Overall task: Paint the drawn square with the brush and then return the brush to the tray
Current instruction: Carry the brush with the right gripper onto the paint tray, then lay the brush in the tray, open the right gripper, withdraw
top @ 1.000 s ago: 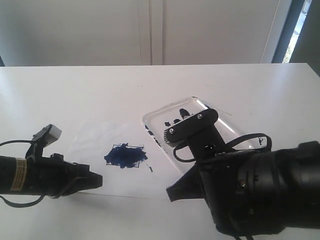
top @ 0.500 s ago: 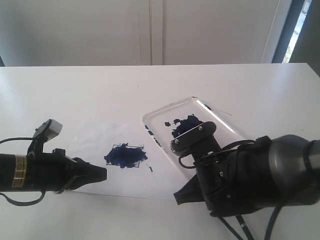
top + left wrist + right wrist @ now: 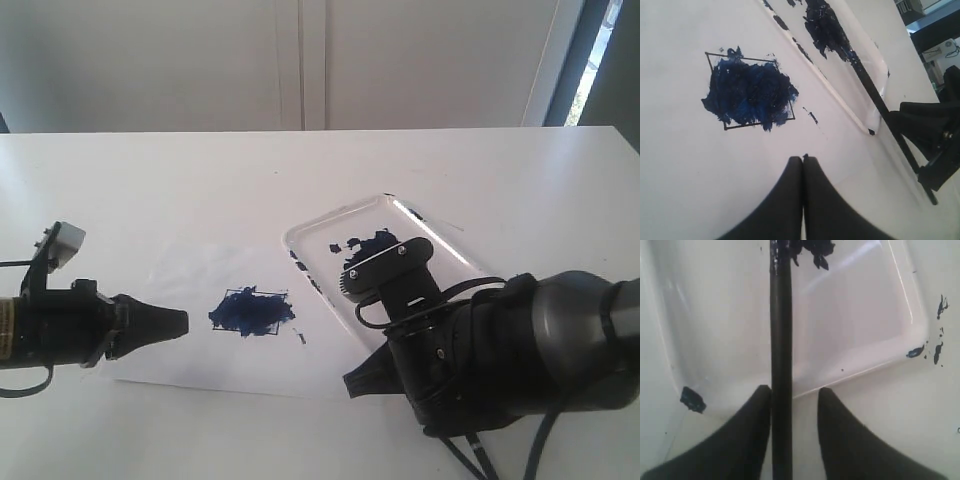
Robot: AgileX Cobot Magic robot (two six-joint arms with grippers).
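Right gripper (image 3: pixel 793 390) parted around the brush (image 3: pixel 781 315): handle touches one finger, clear of the other. Brush lies across the tray (image 3: pixel 855 310) rim, tip in the blue blotch (image 3: pixel 815 247). Left gripper (image 3: pixel 803 159) closed, near the drawn square (image 3: pixel 747 92).

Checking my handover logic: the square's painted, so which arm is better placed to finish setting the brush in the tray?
Right. The right claw straddles the brush, jaws parted, at the tray rim. The left claw is shut, beside the drawn square, away from the tray.
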